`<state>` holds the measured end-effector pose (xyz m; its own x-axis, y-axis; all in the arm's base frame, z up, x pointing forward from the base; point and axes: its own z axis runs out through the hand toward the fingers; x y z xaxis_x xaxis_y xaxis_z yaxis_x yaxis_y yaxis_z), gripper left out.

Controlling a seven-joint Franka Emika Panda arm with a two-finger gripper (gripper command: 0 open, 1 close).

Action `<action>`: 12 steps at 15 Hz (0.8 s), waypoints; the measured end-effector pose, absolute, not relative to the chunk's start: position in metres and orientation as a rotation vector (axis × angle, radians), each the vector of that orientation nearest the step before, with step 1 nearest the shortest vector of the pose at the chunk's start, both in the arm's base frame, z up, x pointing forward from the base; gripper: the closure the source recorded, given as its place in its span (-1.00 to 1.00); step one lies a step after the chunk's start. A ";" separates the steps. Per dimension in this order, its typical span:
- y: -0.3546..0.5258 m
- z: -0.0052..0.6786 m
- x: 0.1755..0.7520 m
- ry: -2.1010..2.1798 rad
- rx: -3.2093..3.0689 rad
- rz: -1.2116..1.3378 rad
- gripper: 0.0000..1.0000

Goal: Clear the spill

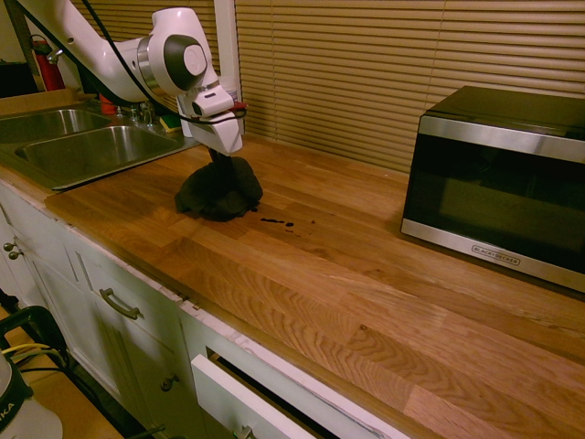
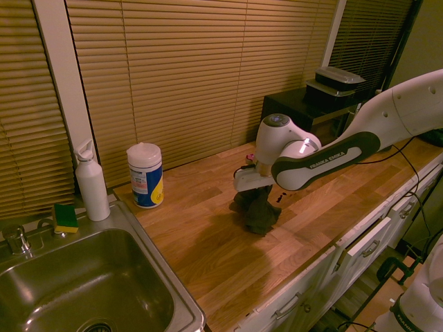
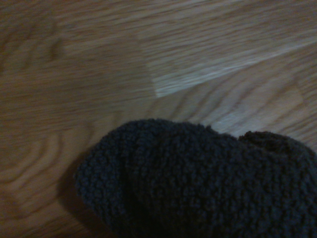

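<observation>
The gripper (image 1: pixel 222 157) has its fingers closed on the cloth (image 1: pixel 219 189), which bunches down onto the counter (image 1: pixel 366 306). The spill (image 1: pixel 276 221) lies just beside the cloth, on the microwave (image 1: pixel 498 183) side: a short trail of dark drops. So the job looks unfinished: 1 cloth in hand, drops left to wipe (some may be hidden under the folds; I can't tell).

The next move is likely a press and sweep over the trail. There is open wood between the drops and the microwave, and more toward the front edge, above the open drawer (image 1: pixel 251 398). On the other side are the sink (image 2: pixel 90 277) and the wipes tub (image 2: pixel 145 176), both apart from the cloth.
</observation>
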<state>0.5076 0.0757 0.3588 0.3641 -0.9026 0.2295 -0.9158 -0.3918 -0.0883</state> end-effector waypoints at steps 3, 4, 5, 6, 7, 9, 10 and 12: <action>0.048 0.357 0.509 -1.694 2.542 0.371 1.00; 0.039 0.356 0.511 -1.694 2.544 0.374 1.00; 0.030 0.356 0.512 -1.697 2.542 0.374 1.00; 0.020 0.356 0.513 -1.704 2.539 0.374 1.00; 0.009 0.355 0.514 -1.717 2.530 0.376 1.00; -0.014 0.355 0.515 -1.752 2.506 0.377 1.00; -0.023 0.355 0.516 -1.767 2.496 0.378 1.00; -0.040 0.355 0.516 -1.793 2.474 0.377 1.00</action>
